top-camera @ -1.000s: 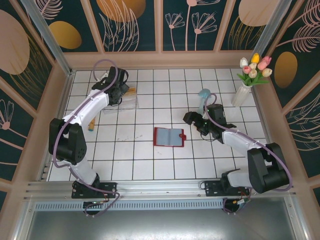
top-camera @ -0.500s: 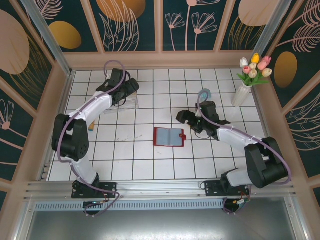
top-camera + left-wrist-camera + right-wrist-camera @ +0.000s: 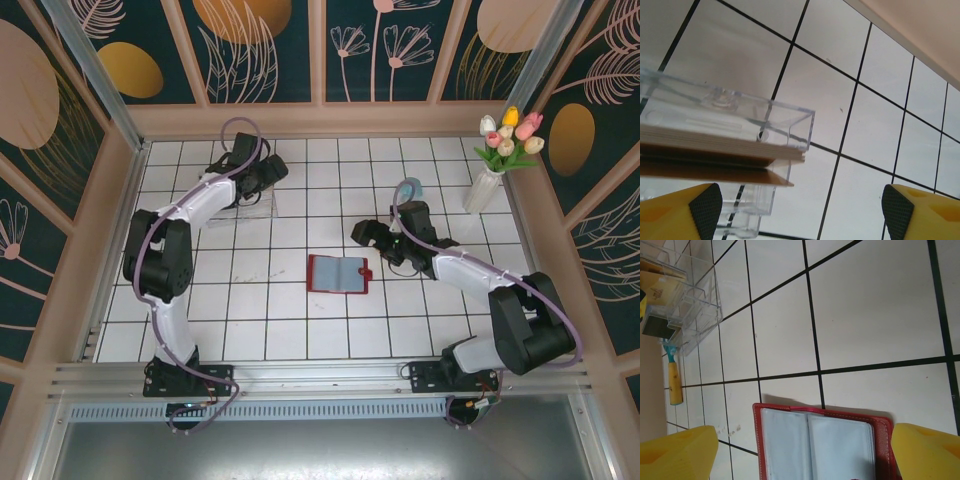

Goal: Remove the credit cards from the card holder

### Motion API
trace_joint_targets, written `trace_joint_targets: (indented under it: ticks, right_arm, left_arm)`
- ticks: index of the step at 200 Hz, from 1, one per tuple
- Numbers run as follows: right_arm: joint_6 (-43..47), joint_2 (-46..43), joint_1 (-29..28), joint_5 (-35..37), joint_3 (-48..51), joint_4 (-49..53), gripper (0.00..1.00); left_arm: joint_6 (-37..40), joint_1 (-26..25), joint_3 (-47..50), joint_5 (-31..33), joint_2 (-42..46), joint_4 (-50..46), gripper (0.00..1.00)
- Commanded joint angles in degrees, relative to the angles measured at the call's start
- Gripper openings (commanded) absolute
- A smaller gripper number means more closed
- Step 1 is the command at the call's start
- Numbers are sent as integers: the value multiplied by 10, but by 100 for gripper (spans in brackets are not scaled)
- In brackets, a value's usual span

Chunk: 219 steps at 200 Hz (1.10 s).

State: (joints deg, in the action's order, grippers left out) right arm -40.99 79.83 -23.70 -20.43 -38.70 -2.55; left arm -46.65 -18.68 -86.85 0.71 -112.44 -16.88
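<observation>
**Wallet open under the right gripper, cards stacked by the left**

The left gripper (image 3: pixel 268 170) sits at the clear box (image 3: pixel 740 107), its jaws wide apart with nothing between them. A stack of tan cards (image 3: pixel 715 147) stands on edge inside the box, just ahead of one jaw rather than in the gap. The box reads as the drop-off spot, keeping loose cards together and away from the work.

The right gripper (image 3: pixel 365 233) hangs above the wallet (image 3: pixel 820 440), its jaws also spread and empty. The wallet lies flat and opened with its pale pockets up, presumably so a jaw can reach into them. Its long axis runs from one jaw across to the other, and its fold points straight ahead of the gripper. Whether any card remains inside I cannot tell.
</observation>
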Motion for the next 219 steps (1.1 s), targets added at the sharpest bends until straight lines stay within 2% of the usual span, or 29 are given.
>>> trace_joint_targets:
  ticks: [1,33,65,121,156,167,179,209,219]
  right_arm:
    - [-1,5,-4,9,-22,9,91]
    - [-1,-1,-4,12,-19,13,91]
    - [-1,-6,-4,14,-14,16,91]
    - [6,9,-12,8,-25,15,91]
    - [20,34,-47,38,-58,41,90]
    - [24,44,-64,56,-73,56,90]
    - [26,56,-82,75,-87,74,89]
    - [29,92,-134,126,-129,130,84]
    - [30,104,-149,141,-144,156,77]
  left_arm:
    - [24,4,-40,23,-25,-17,85]
    - [42,4,-90,51,-60,-45,85]
    - [35,4,-77,29,-55,-39,84]
    - [38,3,9,-18,33,-2,84]
    - [46,4,83,-20,118,22,86]
    - [49,4,115,-17,148,34,88]
    - [50,4,159,-15,189,54,98]
    - [55,4,253,-18,250,89,99]
    - [55,4,275,-22,263,91,99]
